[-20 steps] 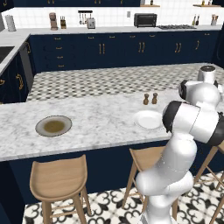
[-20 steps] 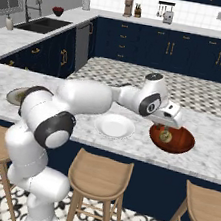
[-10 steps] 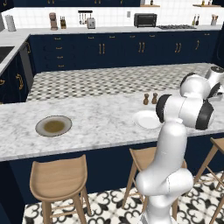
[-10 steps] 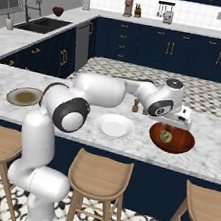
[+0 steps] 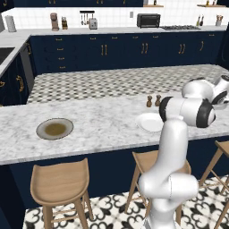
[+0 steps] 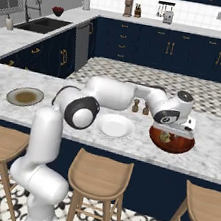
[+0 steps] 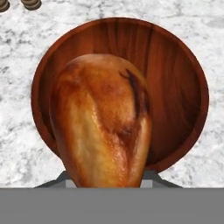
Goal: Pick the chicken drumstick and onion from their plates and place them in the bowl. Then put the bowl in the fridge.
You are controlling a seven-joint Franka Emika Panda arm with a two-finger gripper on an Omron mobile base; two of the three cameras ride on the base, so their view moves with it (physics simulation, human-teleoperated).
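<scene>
The arm has swung right, so the gripper (image 6: pixel 173 135) now hangs over the bowl (image 6: pixel 172 141). It's nearly closed, seemingly pinching the chicken drumstick (image 7: pixel 101 120), held above the bowl's middle to drop inside. Both plates (image 6: pixel 115 126) sit bare.

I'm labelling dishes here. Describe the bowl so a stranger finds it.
On the marble counter, right of the white plate, sits a glossy red-brown wooden bowl under the gripper. It alone is deep and dark; both plates are flat.
</scene>
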